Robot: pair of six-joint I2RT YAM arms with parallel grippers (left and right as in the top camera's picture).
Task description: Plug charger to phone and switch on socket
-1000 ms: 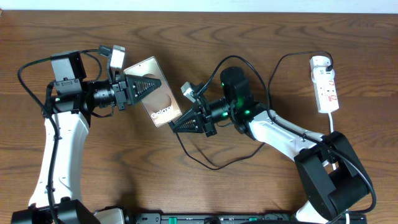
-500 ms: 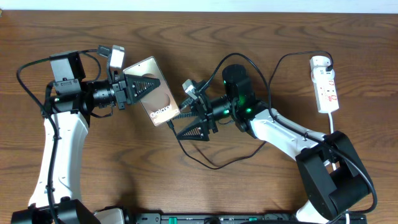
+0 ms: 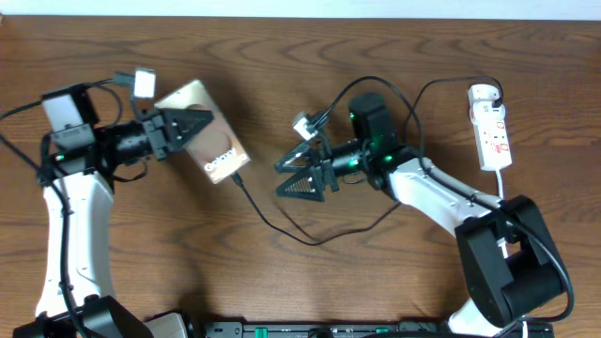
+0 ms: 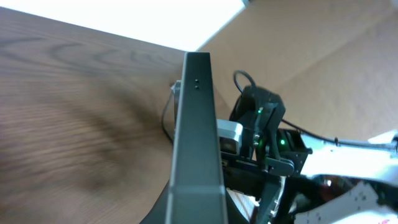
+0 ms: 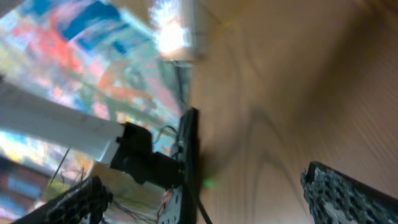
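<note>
In the overhead view, the left claw (image 3: 191, 126) is clamped on the phone (image 3: 218, 150) and has carried it toward the left of the frame, away from where it sat a second ago. The right claw (image 3: 295, 174), which was pressed close to the phone's lower edge, has let go and pulled back to mid-frame. Its jaws are spread and hold nothing. The charger (image 3: 252, 199) now trails from the phone's lower right corner across the table (image 3: 282, 56), so the plug looks inserted, though how fully it seats is too small to tell. The socket (image 3: 493, 127) lies untouched at the far right, so switching it on is probably the step left.

In the left wrist view, the phone appears edge-on up the centre of the frame, with the right arm beyond it.

The right wrist view is blurred. Its fingers (image 5: 348, 193) stand wide apart, with only table between them, and the phone is a thin dark sliver further back.
</note>
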